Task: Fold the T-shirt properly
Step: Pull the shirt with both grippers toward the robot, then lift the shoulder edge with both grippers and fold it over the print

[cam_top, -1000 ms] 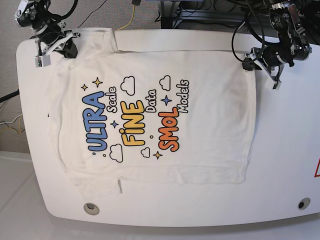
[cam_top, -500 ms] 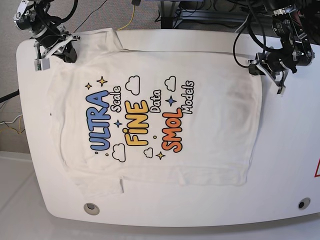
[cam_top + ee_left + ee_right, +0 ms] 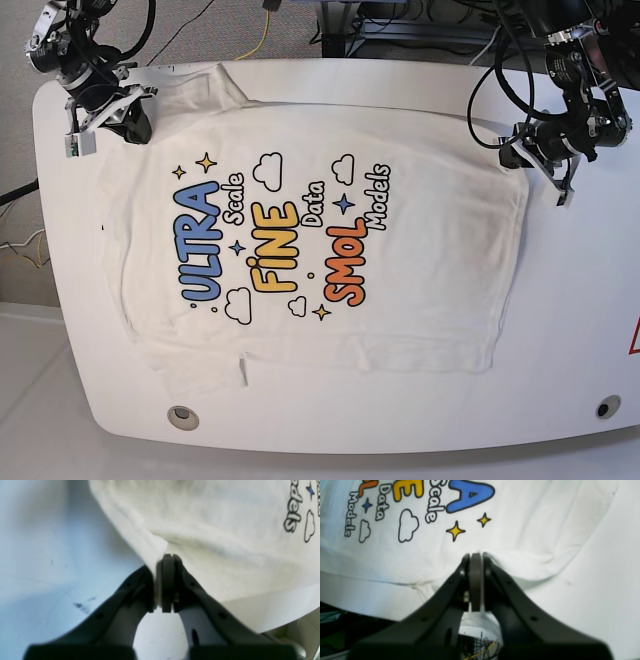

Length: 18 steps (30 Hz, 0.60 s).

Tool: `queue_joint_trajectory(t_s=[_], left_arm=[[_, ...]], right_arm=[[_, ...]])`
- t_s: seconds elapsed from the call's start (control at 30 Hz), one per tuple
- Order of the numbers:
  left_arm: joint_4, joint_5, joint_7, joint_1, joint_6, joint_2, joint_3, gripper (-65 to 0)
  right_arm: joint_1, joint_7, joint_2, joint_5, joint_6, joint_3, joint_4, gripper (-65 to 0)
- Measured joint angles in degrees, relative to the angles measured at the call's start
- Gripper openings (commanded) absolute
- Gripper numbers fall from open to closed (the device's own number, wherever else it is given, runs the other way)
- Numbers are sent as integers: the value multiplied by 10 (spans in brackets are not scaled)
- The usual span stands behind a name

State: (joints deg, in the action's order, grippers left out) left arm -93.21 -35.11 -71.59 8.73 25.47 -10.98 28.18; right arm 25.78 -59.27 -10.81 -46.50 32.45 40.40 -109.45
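Both claws, left (image 3: 165,580) and right (image 3: 476,580), are clamped on the shirt's (image 3: 300,230) far edge, holding it raised above the table (image 3: 580,330), likely for folding.

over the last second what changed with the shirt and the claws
Both claws dragged the T-shirt across the table: in the base view its print and its right edge slid right and slightly down. The left claw moved right and down with its corner, and the right claw shifted a little. Unchanged: both claws stay shut on the cloth, and the shirt lies print up.
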Motion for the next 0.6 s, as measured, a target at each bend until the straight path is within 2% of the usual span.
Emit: queue_joint_trajectory(t_s=[0.43,0.6], left_arm=[[0,0,0,-33,0,0,0,-619],[0,0,0,-45,0,0,0,-619]], right_arm=[[-40,-3,0,0,0,0,0,-650],[-61,-29,1,2,-1,0,0,-650]])
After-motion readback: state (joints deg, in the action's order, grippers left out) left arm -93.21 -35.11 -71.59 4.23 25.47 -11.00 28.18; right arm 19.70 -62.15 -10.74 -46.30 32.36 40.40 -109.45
